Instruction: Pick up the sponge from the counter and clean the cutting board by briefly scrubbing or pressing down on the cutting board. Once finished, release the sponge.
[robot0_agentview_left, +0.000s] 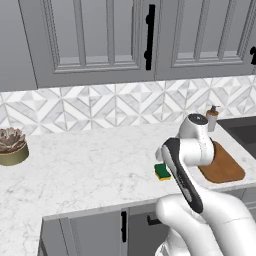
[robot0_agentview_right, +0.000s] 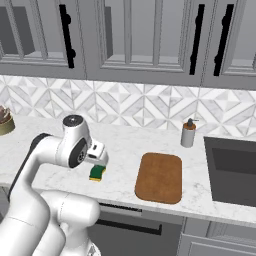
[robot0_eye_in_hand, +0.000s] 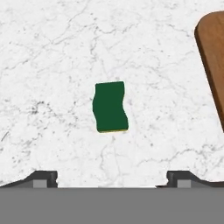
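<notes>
1. gripper (robot0_eye_in_hand: 112, 177) hangs above the sponge (robot0_eye_in_hand: 110, 106), fingers spread wide, holding nothing.
2. sponge lies on the counter (robot0_eye_in_hand: 52, 65), just left of the cutting board (robot0_agentview_right: 160, 177), apart from it.

Present: one sponge (robot0_agentview_right: 97, 173), one cutting board (robot0_agentview_right: 159, 177), one soap dispenser (robot0_agentview_right: 188, 133), one potted succulent (robot0_agentview_left: 11, 145), one sink (robot0_agentview_right: 235, 170), and one counter (robot0_agentview_left: 85, 170).
</notes>
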